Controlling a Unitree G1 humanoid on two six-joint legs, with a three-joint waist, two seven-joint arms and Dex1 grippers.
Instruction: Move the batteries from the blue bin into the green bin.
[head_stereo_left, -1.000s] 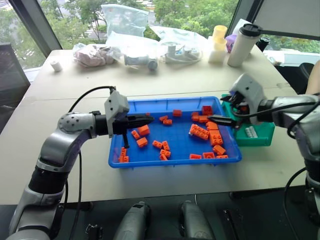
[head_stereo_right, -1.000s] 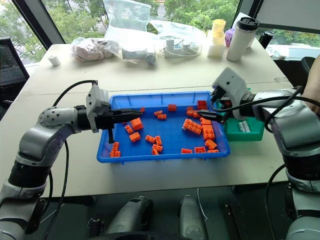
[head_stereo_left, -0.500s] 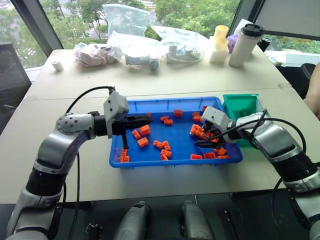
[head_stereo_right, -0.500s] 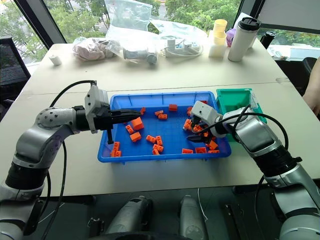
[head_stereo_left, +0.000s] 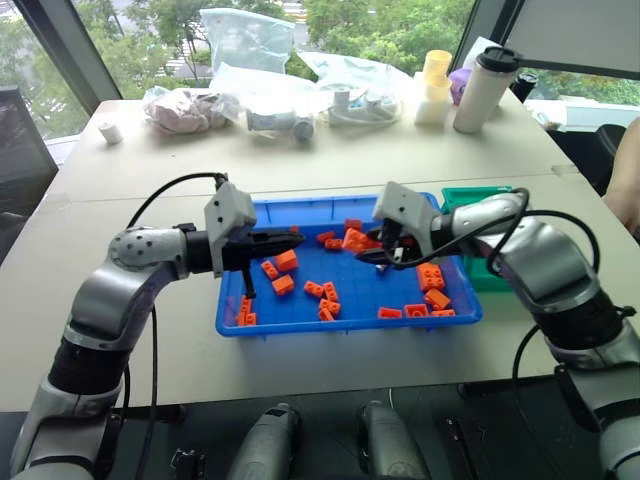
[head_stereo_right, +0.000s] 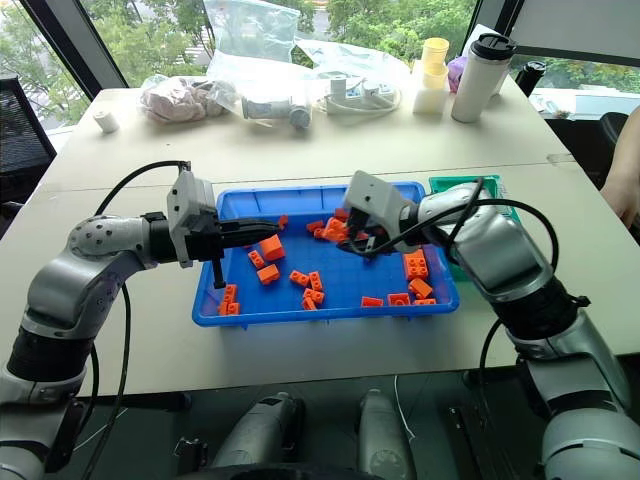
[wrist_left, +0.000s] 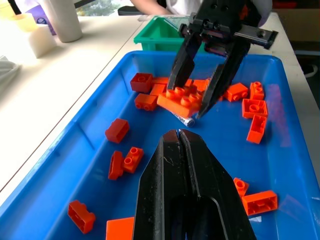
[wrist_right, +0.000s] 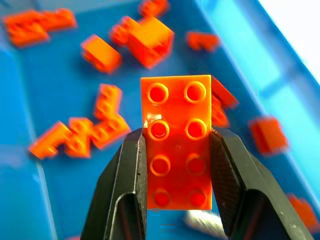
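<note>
Right wrist view: studded orange brick (wrist_right: 177, 145) between black fingers (wrist_right: 125, 190).

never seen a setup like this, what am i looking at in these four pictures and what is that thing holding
It is a two-armed humanoid robot at a table. Two pictures come from cameras in its head, looking down over the arms; the other two come from a camera on each wrist. A blue bin of orange bricks sits beside a smaller green bin. The left tool is shut and empty above the blue bin. The right tool grips a flat orange brick; a silvery battery peeks out from beneath it.
</note>
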